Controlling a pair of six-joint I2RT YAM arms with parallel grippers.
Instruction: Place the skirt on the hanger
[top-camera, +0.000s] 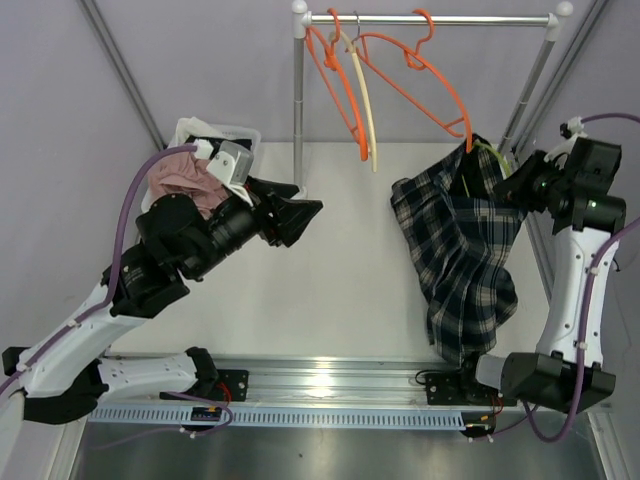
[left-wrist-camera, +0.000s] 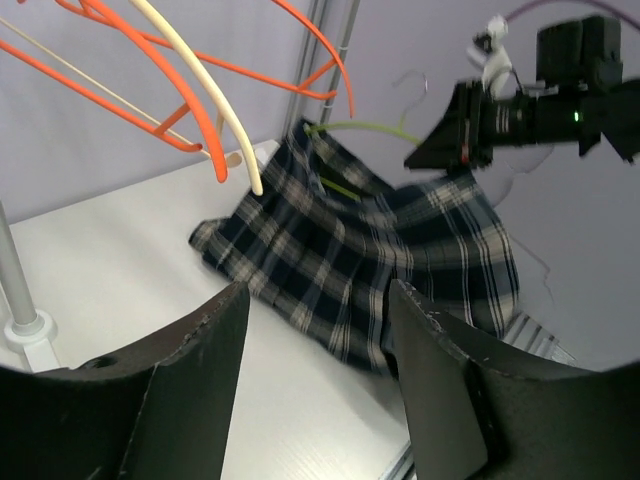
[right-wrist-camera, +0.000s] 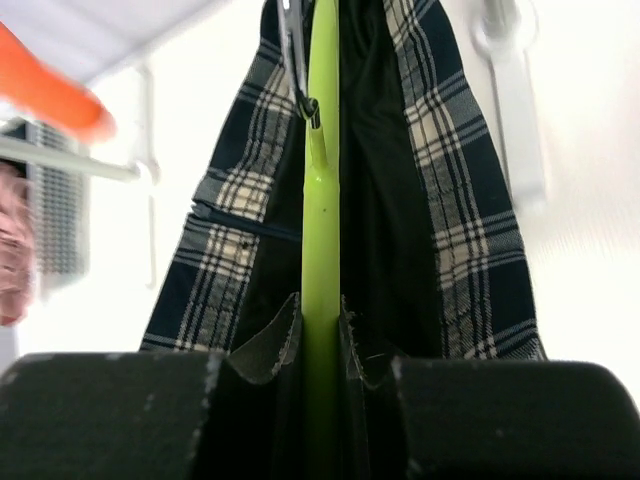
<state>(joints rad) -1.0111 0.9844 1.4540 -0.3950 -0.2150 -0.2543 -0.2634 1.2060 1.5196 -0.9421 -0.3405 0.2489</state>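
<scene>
The skirt (top-camera: 458, 255) is soft, light plaid cloth with no stiffness of its own; expect it to sag, fold and slide on smooth plastic. It hangs at the right of the bench (top-camera: 340, 280), with its waist opening over the green hanger (right-wrist-camera: 322, 230) and its lower folds draped toward the right arm's base. Take hold at the waistband, where the doubled edge should give firmer purchase, not at the loose pleats. The right hand (right-wrist-camera: 322, 335) is closed on the hanger bar, with cloth flaps pinched beside it. The left hand (left-wrist-camera: 318, 292) is spread and empty, apart from the skirt. Not determinable: the hanger's hook, whether both hanger shoulders sit inside the waist, and where the lowest folds end
</scene>
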